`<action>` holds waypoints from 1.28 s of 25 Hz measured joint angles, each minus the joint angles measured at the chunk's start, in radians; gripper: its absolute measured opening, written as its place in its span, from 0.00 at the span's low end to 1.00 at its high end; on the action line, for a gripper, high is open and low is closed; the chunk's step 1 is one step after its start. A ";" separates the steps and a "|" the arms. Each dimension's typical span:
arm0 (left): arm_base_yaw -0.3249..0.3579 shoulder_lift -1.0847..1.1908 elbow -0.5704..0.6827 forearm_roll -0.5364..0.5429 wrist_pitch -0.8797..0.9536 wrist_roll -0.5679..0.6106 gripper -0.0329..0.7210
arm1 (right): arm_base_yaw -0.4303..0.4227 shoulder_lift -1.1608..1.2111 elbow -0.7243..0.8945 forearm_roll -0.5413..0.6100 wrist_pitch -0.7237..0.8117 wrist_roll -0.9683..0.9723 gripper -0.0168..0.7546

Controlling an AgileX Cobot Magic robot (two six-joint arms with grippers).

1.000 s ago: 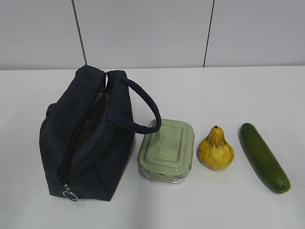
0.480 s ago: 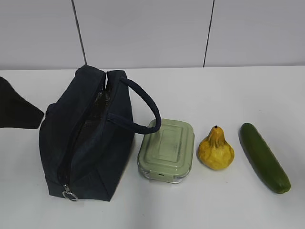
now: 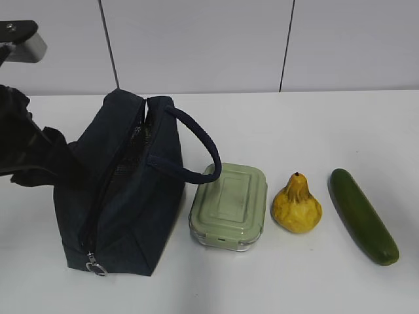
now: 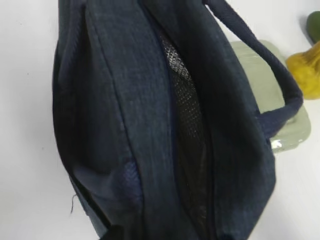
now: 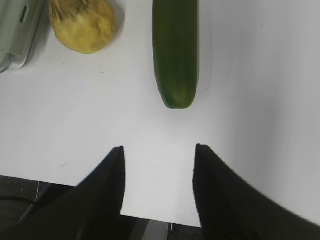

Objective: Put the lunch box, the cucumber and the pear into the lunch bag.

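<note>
The navy lunch bag (image 3: 121,190) stands at the left with its top zipper open, showing mesh lining (image 4: 184,100). Its loop handle (image 3: 200,147) hangs over the lunch box (image 3: 230,206), which has a sage-green lid. The yellow pear (image 3: 296,204) lies right of the box and the dark-green cucumber (image 3: 363,216) right of the pear. My left arm (image 3: 29,154) is a dark mass against the bag's left side; its fingers are hidden. My right gripper (image 5: 157,160) is open and empty over the table's front edge, short of the cucumber (image 5: 175,50).
The white table (image 3: 314,131) meets a grey panelled wall behind. The metal zipper pull (image 3: 96,265) hangs at the bag's near end. The table's front edge (image 5: 160,217) shows under my right gripper. The pear (image 5: 82,22) and lunch box (image 5: 15,30) show at upper left there.
My left arm has come in from the left edge and now reaches the bag's left side. The bag, box, pear and cucumber have not moved.
</note>
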 joint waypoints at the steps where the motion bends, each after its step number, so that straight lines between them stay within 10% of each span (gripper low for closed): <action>1: 0.000 0.011 0.000 0.004 -0.010 0.000 0.51 | 0.000 0.008 -0.002 0.002 -0.004 0.000 0.48; 11: 0.000 0.079 0.000 0.052 -0.065 0.000 0.04 | 0.000 0.120 -0.057 0.037 -0.067 -0.049 0.48; 32: 0.000 0.083 0.000 0.056 -0.094 0.000 0.02 | 0.002 0.718 -0.400 0.040 -0.049 -0.094 0.76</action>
